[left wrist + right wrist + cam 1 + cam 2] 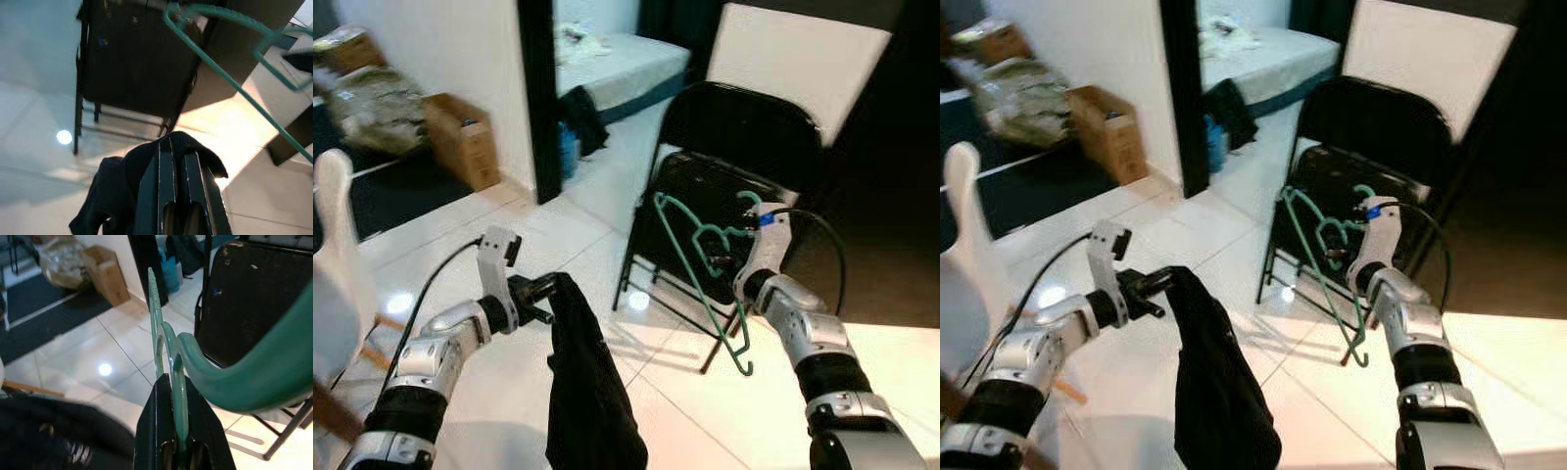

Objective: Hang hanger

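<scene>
R gripper [732,262] clamped on green hanger [697,269], centre-right frame, long axis slanting down; L gripper [548,291] pinching black garment [587,392] lower centre, just left of hanger

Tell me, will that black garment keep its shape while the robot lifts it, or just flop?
Probably flop: the black garment hangs limp in folds from the left gripper, pinched at its top. It looks light, since two thin fingers carry it. Threading it onto the green hanger may be fiddly.

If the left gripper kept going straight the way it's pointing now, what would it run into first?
Probably the black folding chair, straight ahead of the left gripper; the green hanger held by the right gripper is off to the right. Depth is unclear.
</scene>
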Motion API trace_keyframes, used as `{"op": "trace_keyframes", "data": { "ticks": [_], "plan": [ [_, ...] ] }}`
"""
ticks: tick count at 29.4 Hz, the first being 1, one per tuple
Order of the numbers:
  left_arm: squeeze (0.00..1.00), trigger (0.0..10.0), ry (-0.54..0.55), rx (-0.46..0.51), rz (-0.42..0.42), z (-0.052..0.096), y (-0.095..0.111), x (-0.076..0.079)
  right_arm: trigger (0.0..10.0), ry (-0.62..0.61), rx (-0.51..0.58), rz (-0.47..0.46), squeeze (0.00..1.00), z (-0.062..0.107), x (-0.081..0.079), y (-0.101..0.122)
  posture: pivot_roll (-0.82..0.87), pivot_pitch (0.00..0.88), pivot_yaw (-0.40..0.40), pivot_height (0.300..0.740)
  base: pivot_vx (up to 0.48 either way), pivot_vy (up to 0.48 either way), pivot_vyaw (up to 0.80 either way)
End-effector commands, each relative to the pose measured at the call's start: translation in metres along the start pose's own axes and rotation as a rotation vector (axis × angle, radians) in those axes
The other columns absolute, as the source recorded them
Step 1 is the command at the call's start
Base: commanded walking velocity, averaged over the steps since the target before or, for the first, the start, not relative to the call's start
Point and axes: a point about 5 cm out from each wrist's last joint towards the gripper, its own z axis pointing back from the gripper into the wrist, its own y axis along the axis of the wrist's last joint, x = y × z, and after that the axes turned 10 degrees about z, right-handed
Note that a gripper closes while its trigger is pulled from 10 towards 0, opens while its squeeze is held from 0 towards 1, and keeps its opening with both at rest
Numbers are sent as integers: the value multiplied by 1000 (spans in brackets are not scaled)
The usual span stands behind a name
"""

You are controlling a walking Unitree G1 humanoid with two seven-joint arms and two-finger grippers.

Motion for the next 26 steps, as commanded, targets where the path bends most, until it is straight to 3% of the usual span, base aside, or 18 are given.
{"op": "trace_keyframes", "data": {
  "ticks": [1,2,5,6,9,11,14,15,16,17,18,19,23,26],
  "plan": [
    [0,10000,-28,130,-47,-5,36,8,10000,-2,2,-33,0,4,3,-1,13,0,-20,740,0,0,-800],
    [0,10000,-82,175,-60,-10,54,18,10000,-16,9,-36,0,4,3,0,14,0,-18,740,0,0,-800],
    [0,10000,-123,207,-70,-13,66,25,10000,-26,14,-39,0,3,3,1,14,0,-18,740,0,0,-800],
    [0,10000,-192,198,-103,-18,70,38,10000,-34,12,-42,0,2,1,-1,10,0,-11,740,0,0,-800],
    [0,10000,-261,136,-162,-25,60,50,10000,-30,-7,-48,0,1,-5,-8,2,0,-9,740,0,0,-800],
    [0,10000,-244,71,-172,-27,40,47,10000,-11,-58,-11,0,2,-14,-21,-3,0,-9,740,0,0,-800],
    [0,10000,-191,41,-99,-24,19,35,10000,8,-66,3,0,1,-17,-23,-9,0,-12,740,0,0,-800],
    [0,10000,-145,45,-22,-20,9,25,10000,8,-69,-10,0,1,-15,-23,-14,0,-16,740,0,0,-800],
    [0,10000,-59,54,107,-12,-9,8,10000,6,-75,-34,0,1,-12,-23,-11,0,-20,740,0,0,-800],
    [0,10000,-23,57,158,-8,-16,2,10000,4,-77,-44,0,1,-11,-23,-11,0,-20,740,0,0,-800],
    [0,10000,-23,57,158,-8,-16,2,10000,4,-77,-44,0,1,-11,-23,-11,0,-20,740,0,0,-800],
    [0,10000,30,127,236,-5,-9,-7,10000,4,-80,-50,0,1,-9,-23,-4,0,-32,740,0,0,-800],
    [0,10000,38,212,287,-5,5,-9,10000,5,-83,-55,0,-1,-9,-24,11,0,-37,740,0,0,-800],
    [0,10000,27,176,270,-11,-2,-6,10000,12,-84,-51,0,-2,-10,-23,0,0,-34,740,0,0,-800]
  ]
}}
